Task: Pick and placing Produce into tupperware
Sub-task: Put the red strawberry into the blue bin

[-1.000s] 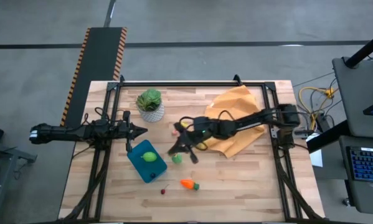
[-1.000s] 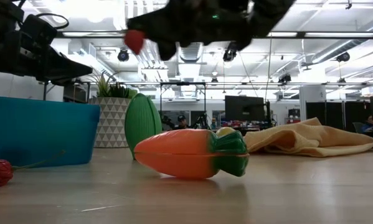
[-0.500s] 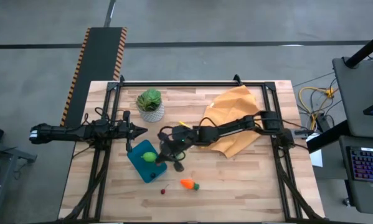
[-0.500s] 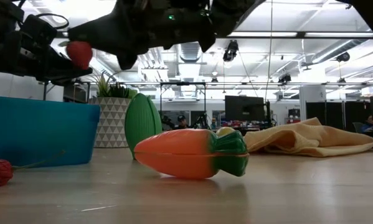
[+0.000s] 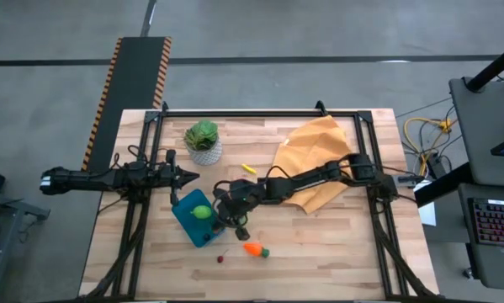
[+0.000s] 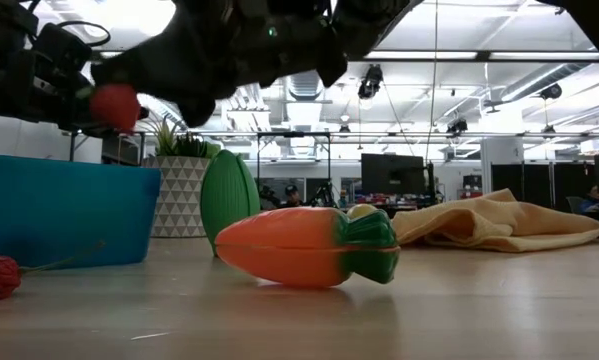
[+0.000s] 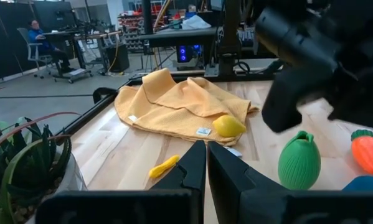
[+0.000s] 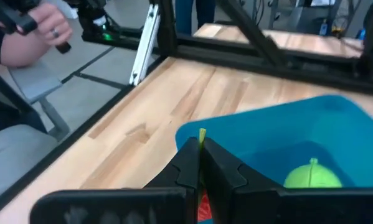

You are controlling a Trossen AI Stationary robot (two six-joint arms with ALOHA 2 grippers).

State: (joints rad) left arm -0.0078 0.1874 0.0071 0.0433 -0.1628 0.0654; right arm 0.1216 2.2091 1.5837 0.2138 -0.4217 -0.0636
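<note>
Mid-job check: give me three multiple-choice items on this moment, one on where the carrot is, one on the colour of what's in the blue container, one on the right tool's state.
1. Where is the carrot?
A. In the container
B. On the bare table
C. On the cloth

2. What colour is the piece in the container?
A. Lime green
B. Orange
C. Purple

3. What state is the right tool in?
A. Open, empty
B. Shut, empty
C. Shut on a red fruit

Answers:
1 B: the carrot lies on wood outside the container.
2 A: a lime-green fruit sits inside.
3 C: the right tool is closed, with the red fruit at its tip.
</note>
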